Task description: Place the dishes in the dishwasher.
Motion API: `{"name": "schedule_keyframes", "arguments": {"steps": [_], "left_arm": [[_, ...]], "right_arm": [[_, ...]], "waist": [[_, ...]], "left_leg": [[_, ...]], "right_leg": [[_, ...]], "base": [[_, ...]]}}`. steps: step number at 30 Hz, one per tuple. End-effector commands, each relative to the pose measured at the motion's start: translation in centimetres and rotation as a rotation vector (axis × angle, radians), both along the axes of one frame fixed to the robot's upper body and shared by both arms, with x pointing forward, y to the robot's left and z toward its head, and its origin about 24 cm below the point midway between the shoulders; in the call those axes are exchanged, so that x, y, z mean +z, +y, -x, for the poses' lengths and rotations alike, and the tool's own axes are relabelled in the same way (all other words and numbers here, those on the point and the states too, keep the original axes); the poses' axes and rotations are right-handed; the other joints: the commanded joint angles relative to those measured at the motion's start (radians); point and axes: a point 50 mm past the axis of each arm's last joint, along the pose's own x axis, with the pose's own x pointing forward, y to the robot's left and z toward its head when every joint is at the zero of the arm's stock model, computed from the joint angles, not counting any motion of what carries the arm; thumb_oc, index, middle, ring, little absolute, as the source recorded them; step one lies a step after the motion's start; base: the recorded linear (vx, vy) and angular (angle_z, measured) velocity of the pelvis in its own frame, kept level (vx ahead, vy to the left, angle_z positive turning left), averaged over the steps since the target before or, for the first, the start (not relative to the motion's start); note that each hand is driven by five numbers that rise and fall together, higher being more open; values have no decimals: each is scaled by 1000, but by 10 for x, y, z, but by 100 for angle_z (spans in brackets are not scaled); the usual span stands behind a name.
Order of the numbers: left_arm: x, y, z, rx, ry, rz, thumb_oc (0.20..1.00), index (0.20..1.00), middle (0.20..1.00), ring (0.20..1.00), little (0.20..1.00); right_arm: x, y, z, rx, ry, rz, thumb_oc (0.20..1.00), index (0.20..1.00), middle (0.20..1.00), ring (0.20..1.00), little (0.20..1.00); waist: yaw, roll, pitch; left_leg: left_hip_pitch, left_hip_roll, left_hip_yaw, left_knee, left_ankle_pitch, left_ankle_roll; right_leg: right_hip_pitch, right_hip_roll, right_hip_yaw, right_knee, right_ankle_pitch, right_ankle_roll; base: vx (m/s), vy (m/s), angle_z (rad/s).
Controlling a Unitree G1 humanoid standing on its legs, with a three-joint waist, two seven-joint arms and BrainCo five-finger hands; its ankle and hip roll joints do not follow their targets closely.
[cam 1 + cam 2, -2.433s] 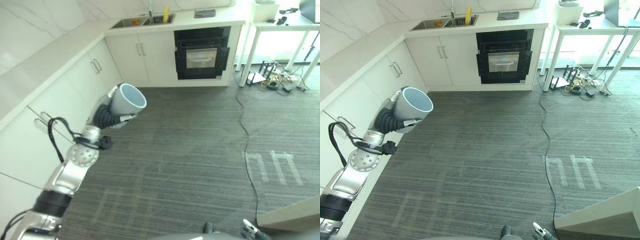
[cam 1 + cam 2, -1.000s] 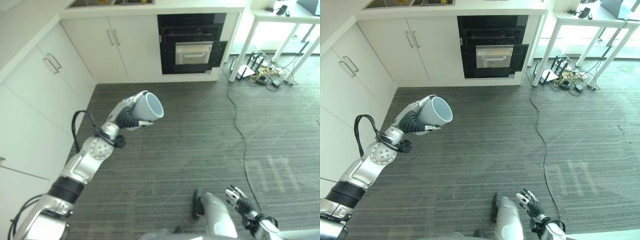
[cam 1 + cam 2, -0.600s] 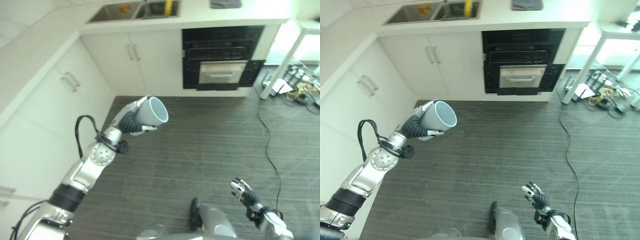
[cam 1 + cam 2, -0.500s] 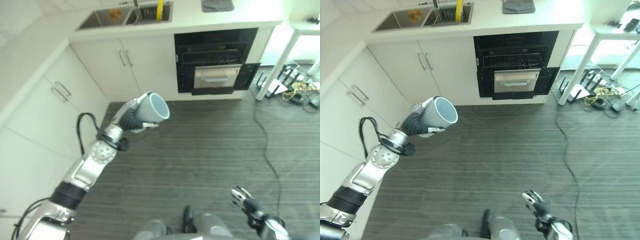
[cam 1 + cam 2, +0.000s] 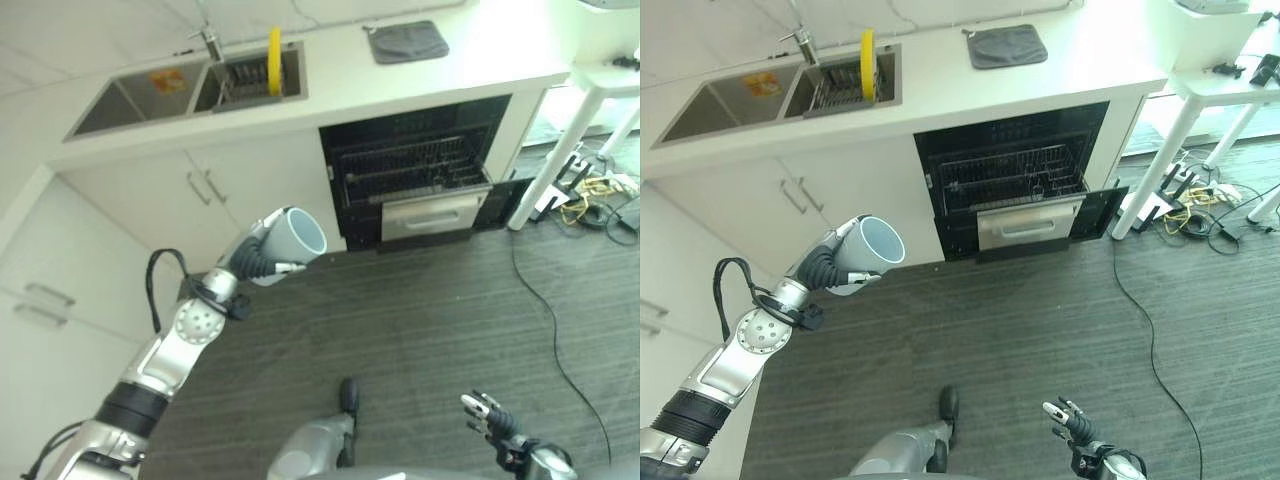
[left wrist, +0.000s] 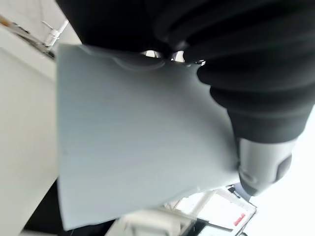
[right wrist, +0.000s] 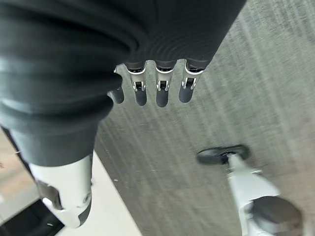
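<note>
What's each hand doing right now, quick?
Left hand: closed round the pale grey cup, held up in front of the cabinets.
Right hand: open, fingers relaxed, holding nothing, low over the floor.

A grey cloth (image 5: 1007,45) lies on the white counter (image 5: 1080,60) (right of the sink (image 5: 730,98)).

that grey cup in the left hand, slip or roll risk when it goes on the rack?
The cup looks rigid and smooth-walled, so probably somewhat slippery in the left robot hand. Its round body would likely roll if laid sideways on the dishwasher rack.
</note>
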Motion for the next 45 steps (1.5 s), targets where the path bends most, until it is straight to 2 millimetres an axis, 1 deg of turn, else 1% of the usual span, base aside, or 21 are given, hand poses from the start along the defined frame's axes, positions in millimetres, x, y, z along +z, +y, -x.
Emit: {"name": "schedule_keyframes", "arguments": {"steps": [1, 3, 6, 8, 10, 12, 14, 16, 18, 21, 23, 25, 26, 29, 34, 35, 38, 40, 41, 43, 45], "left_arm": [[38, -1, -1, -41, -187, -5, 200, 200, 200, 200, 200], [37, 1, 0, -44, -190, -23, 200, 200, 200, 200, 200], [38, 4, -2, -25, -185, -43, 200, 200, 200, 200, 200], [38, 5, -4, -4, -182, -34, 200, 200, 200, 200, 200], [39, 4, -5, 3, -191, -40, 200, 200, 200, 200, 200], [42, 4, -8, 23, -200, -44, 200, 200, 200, 200, 200], [45, 9, -11, 45, -198, -28, 200, 200, 200, 200, 200], [44, 15, -9, 87, -193, -3, 200, 200, 200, 200, 200], [38, 21, -5, 129, -166, 26, 200, 200, 200, 200, 200], [30, 15, 4, 143, -166, 80, 200, 200, 200, 200, 200], [30, 8, 2, 112, -173, 83, 200, 200, 200, 200, 200], [32, -1, -2, 75, -182, 85, 200, 200, 200, 200, 200], [35, -3, -3, 64, -179, 87, 200, 200, 200, 200, 200], [40, -7, 1, 15, -192, 82, 200, 200, 200, 200, 200], [40, -8, 1, -4, -199, 58, 200, 200, 200, 200, 200], [41, -10, 1, -12, -203, 43, 200, 200, 200, 200, 200], [38, -11, -3, -7, -211, -8, 200, 200, 200, 200, 200], [40, -8, -6, 18, -234, -14, 200, 200, 200, 200, 200], [43, -8, -8, 51, -247, -8, 200, 200, 200, 200, 200], [43, -1, -11, 75, -249, -10, 200, 200, 200, 200, 200], [40, -4, -11, 65, -247, 14, 200, 200, 200, 200, 200]], "right_arm": [[4, 4, -10, 10, -41, 31, 1000, 1000, 1000, 1000, 1000], [3, 11, -11, 9, -50, 34, 1000, 1000, 1000, 1000, 1000], [4, 16, -13, 48, -71, 38, 1000, 1000, 1000, 1000, 1000], [6, 19, -17, 87, -85, 47, 1000, 1000, 1000, 1000, 1000], [9, 22, -23, 108, -102, 52, 1000, 1000, 1000, 1000, 1000], [12, 22, -31, 128, -108, 54, 1000, 1000, 1000, 1000, 1000], [13, 23, -34, 155, -108, 51, 1000, 1000, 1000, 1000, 1000], [13, 26, -35, 192, -96, 38, 1000, 1000, 1000, 1000, 1000], [13, 27, -36, 247, -80, 54, 1000, 1000, 1000, 1000, 1000], [18, 22, -39, 303, -74, 99, 1000, 1000, 1000, 1000, 1000], [16, 15, -35, 277, -52, 113, 1000, 1000, 1000, 1000, 1000], [13, 4, -24, 242, -16, 135, 1000, 1000, 1000, 1000, 1000], [9, 1, -19, 220, 16, 148, 1000, 1000, 1000, 1000, 1000], [4, -2, -11, 126, 42, 156, 1000, 1000, 1000, 1000, 1000], [1, -6, -5, 7, 66, 170, 1000, 1000, 1000, 1000, 1000], [0, -7, -2, -25, 79, 186, 1000, 1000, 1000, 1000, 1000], [-1, -12, 6, -91, 92, 173, 1000, 1000, 1000, 1000, 1000], [-2, -12, 7, -116, 93, 150, 1000, 1000, 1000, 1000, 1000], [-3, -12, 7, -79, 113, 161, 1000, 1000, 1000, 1000, 1000], [-5, -10, 10, -61, 141, 152, 1000, 1000, 1000, 1000, 1000], [-7, -13, 17, -48, 160, 154, 1000, 1000, 1000, 1000, 1000]], "waist": [[5, 31, -20], [1, 29, -14], [-7, 38, 8], [-16, 43, 26], [-25, 32, 42], [-33, 4, 52], [-35, -9, 50], [-28, -18, 41], [-16, -23, 34], [-21, -14, 37], [-31, -6, 44], [-44, 8, 42], [-32, 20, 44], [-5, 51, 40], [9, 49, 28], [12, 47, 32], [-17, 41, 65], [-30, 31, 88], [-50, 8, 101], [-51, 1, 95], [-59, -14, 95]], "left_leg": [[-38, 70, -6, 130, -115, -139], [-8, 41, -13, 145, -157, -87], [40, 39, -13, 159, -195, -52], [89, 52, 15, 159, -213, -55], [120, 66, 31, 170, -251, -64], [149, 79, 27, 189, -310, -82], [159, 120, -13, 203, -330, -116], [167, 169, -32, 197, -325, -146], [168, 215, -31, 195, -303, -170], [114, 297, -3, 197, -215, -204], [66, 315, 33, 243, -168, -214], [37, 302, 114, 271, -164, -220], [31, 266, 105, 219, -158, -226], [-16, 252, 176, 102, -73, -242], [8, 218, 149, 107, -114, -209], [2, 192, 136, 129, -143, -184], [28, 147, 116, 159, -201, -115], [52, 156, 116, 144, -205, -130], [65, 147, 107, 177, -263, -115], [56, 178, 142, 178, -239, -133], [32, 188, 145, 288, -277, -148]], "right_leg": [[-170, 37, -39, 73, 152, -30], [-233, 28, -51, 292, 231, -1], [-349, 2, -93, 536, 302, 17], [-407, -45, -124, 514, 285, 2], [-423, -96, -128, 338, 299, 8], [-435, -169, -88, 143, 379, 48], [-404, -193, -26, 30, 382, 83], [-381, -178, -41, 13, 339, 105], [-363, -157, -76, 14, 311, 96], [-358, -96, -125, 48, 235, 23], [-349, -77, -154, 52, 213, -11], [-332, -67, -215, 49, 195, -36], [-311, -55, -224, 39, 187, -36], [-252, -39, -276, 10, 152, -43], [-258, -72, -278, 82, 121, -31], [-269, -82, -263, 149, 103, -29], [-415, -124, -197, 477, 176, 4], [-418, -127, -188, 263, 189, 0], [-456, -154, -153, 146, 308, 40], [-411, -129, -155, 56, 278, 39], [-375, -107, -147, 23, 260, 21]], "base": [[295, 204, -14], [248, 187, 4], [199, 131, -1], [182, -37, -13], [149, -205, -35], [180, -415, -1], [226, -644, 43], [213, -728, 63], [159, -645, 27], [61, -554, 8], [18, -383, 35], [121, -252, 72], [231, -69, 86], [214, 144, 39], [151, 228, -29], [123, 268, -16], [107, 135, 3], [117, -251, 50], [67, -271, 23], [83, -335, 26], [122, -276, 42]]}}
